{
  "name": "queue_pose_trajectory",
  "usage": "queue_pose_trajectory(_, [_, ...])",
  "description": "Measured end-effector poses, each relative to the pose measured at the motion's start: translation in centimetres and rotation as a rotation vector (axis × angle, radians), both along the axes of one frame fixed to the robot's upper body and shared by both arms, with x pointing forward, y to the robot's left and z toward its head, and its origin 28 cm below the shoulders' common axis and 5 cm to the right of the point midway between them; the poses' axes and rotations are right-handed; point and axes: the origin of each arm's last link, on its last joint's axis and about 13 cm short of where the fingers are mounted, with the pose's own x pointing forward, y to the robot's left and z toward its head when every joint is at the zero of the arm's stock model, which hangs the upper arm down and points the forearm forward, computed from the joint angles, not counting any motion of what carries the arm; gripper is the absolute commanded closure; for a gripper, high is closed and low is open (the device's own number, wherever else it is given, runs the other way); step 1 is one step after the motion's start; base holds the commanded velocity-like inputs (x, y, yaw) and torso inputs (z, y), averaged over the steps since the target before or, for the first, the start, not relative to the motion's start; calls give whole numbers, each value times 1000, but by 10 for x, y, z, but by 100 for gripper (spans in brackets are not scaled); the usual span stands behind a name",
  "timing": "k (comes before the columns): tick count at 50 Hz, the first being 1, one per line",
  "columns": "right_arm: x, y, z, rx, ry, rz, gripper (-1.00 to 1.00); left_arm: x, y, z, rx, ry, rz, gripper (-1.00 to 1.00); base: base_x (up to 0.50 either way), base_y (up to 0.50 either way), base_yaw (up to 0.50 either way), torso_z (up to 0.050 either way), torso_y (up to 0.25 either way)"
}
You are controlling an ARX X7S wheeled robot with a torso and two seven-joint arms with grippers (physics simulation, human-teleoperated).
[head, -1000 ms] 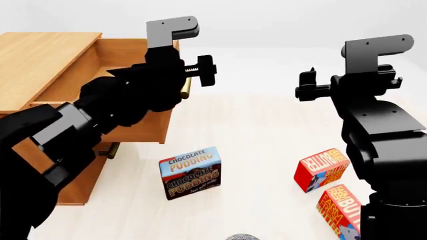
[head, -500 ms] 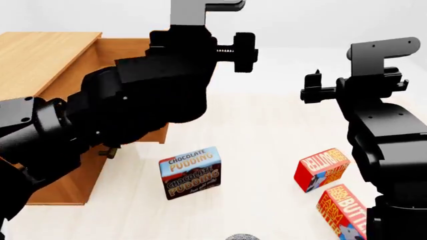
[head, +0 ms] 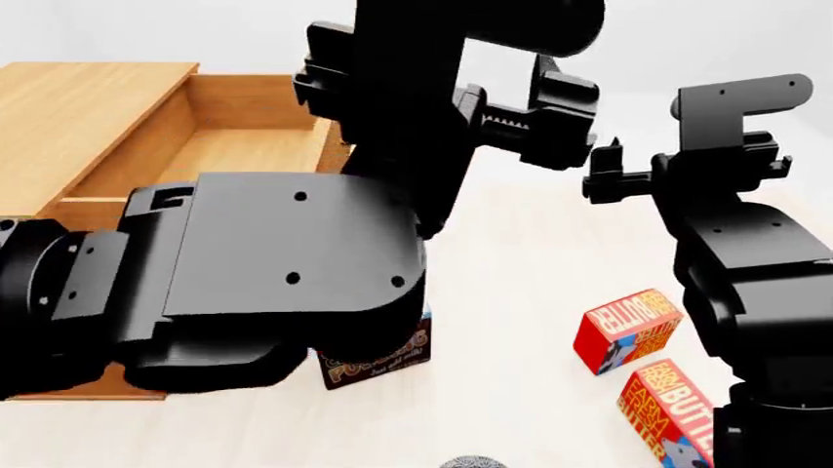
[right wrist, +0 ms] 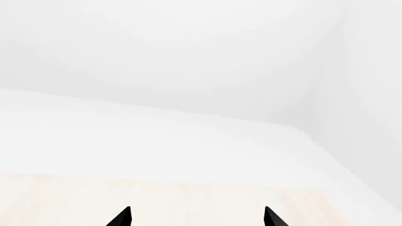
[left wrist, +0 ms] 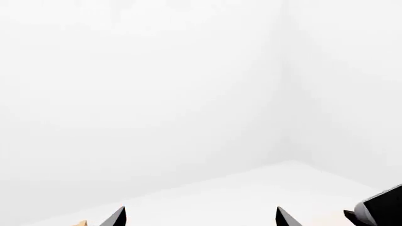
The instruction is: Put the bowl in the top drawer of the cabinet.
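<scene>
The cabinet (head: 78, 107) stands at the left of the head view with its top drawer (head: 248, 136) pulled open and showing a bare wooden inside. My raised left arm hides the drawer front and handle. A sliver of a round grey-speckled rim, apparently the bowl (head: 471, 462), shows at the bottom edge. My left gripper (left wrist: 199, 219) is open, its fingertips wide apart over white background with nothing between them. My right gripper (right wrist: 197, 219) is also open and empty, held up above the pale tabletop.
A chocolate pudding box (head: 386, 357) stands in the middle, mostly hidden behind my left arm. Two red boxes (head: 629, 330) (head: 666, 409) lie at the right, beside the right arm. The lower part of the cabinet is hidden.
My left arm has lifted away from the drawer front and swung up toward the camera, now covering the cabinet's front and most of the pudding box. The right arm has barely moved.
</scene>
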Motion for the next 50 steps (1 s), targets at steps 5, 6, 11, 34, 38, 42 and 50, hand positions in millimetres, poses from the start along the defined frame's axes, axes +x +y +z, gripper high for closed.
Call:
queue_pose_trajectory(5, [0,1,-1,3,0,2,-100,-16,1,-10,19,5,-57,-100,0,0,0,0,0])
queue_pose_trajectory(6, [0,1,-1,4,-1,2,-100,-19,1,-12,23,8,-69,-100,0,0,0,0,0])
queue_pose_trajectory(11, [0,1,-3,8,0,4,-100,-32,0,-23,44,38,-125,-100,0,0,0,0,0])
queue_pose_trajectory(34, [2,5,-26,24,33,35,-100,-41,10,-87,111,250,-273,-100,0,0,0,0,0])
queue_pose_trajectory(38, [3,4,-29,31,36,37,-100,-39,13,-100,118,291,-292,-100,0,0,0,0,0])
queue_pose_trajectory(42, [3,3,-31,41,38,33,-100,-41,17,-112,122,334,-319,-100,0,0,0,0,0])
queue_pose_trajectory(50, [2,-3,-34,62,34,15,-100,-48,22,-135,123,424,-381,-100,0,0,0,0,0])
